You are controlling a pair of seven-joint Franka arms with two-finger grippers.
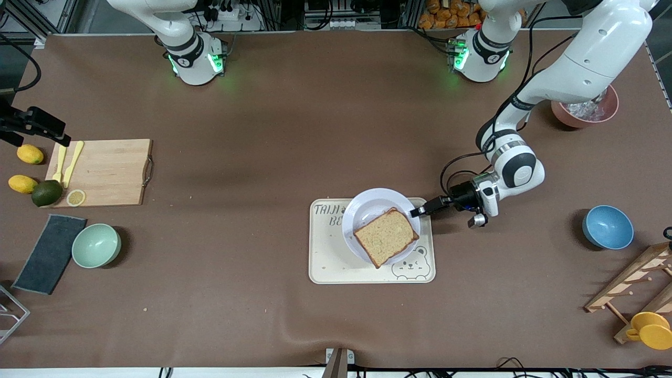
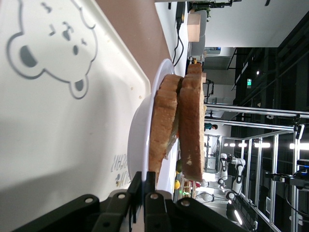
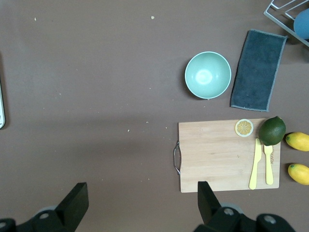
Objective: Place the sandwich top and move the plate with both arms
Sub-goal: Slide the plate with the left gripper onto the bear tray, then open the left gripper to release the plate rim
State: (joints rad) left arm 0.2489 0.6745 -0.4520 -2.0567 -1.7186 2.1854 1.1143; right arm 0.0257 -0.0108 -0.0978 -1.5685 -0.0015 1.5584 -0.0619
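Note:
The sandwich top [image 1: 387, 236], a plain tan bread slice, lies on the round pale plate [image 1: 375, 202]. The plate is held above the cream bear tray [image 1: 336, 262]. In the left wrist view the sandwich top [image 2: 192, 125] rests on a lower bread slice [image 2: 161, 125] on the plate [image 2: 137, 140]. My left gripper [image 1: 418, 211] is at the plate's rim on the side toward the left arm's end of the table. Its jaws [image 2: 150, 176] are shut on the rim. My right gripper [image 3: 141, 193] is open and empty, high over bare table beside the cutting board [image 3: 219, 154], and at the left edge of the front view.
A wooden cutting board [image 1: 107, 170] with yellow cutlery, a lemon slice, an avocado and lemons is toward the right arm's end. A mint bowl [image 1: 96, 245] and a grey cloth [image 1: 50, 252] lie nearer the camera. A blue bowl [image 1: 607, 227], a pink bowl [image 1: 585, 110] and a wooden rack [image 1: 630, 289] are toward the left arm's end.

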